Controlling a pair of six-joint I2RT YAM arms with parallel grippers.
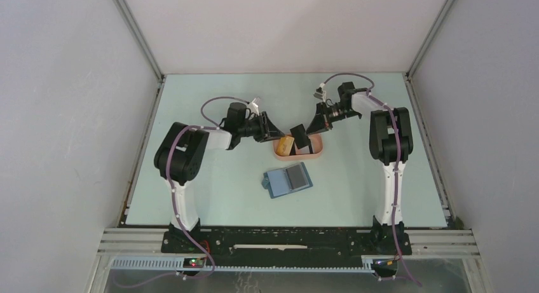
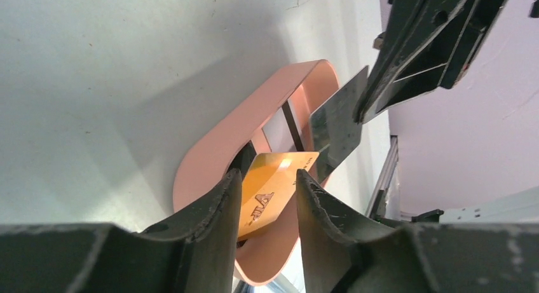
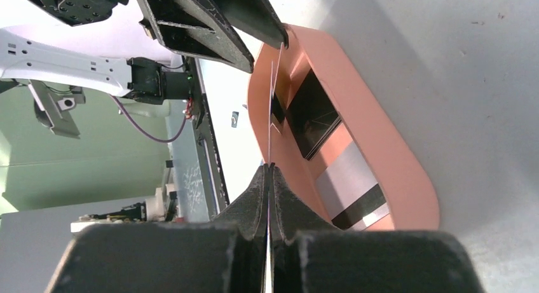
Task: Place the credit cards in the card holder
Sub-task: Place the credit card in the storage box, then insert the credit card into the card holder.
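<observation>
Looking down from above, one open card holder [image 1: 288, 180] lay on the near side of the one pink tray [image 1: 299, 157], apart from it. At the left wrist, the left gripper [image 2: 267, 175] stood partly open and pinched nothing, with one orange card [image 2: 273, 191] leaning on the tray's rim between its fingertips. At the right wrist, the right gripper [image 3: 269, 169] was clamped on one grey card [image 2: 337, 124] held edge-on over the tray. Two more cards lay inside the tray: a dark card [image 3: 311, 112] and a silvery card [image 3: 349, 178].

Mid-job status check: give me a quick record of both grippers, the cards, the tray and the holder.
left gripper: open, jaws either side of orange card
orange card: tilted, at the tray's end
right gripper: shut on dark card, above tray
tray: more cards inside
card holder: lying open, apart from tray
</observation>
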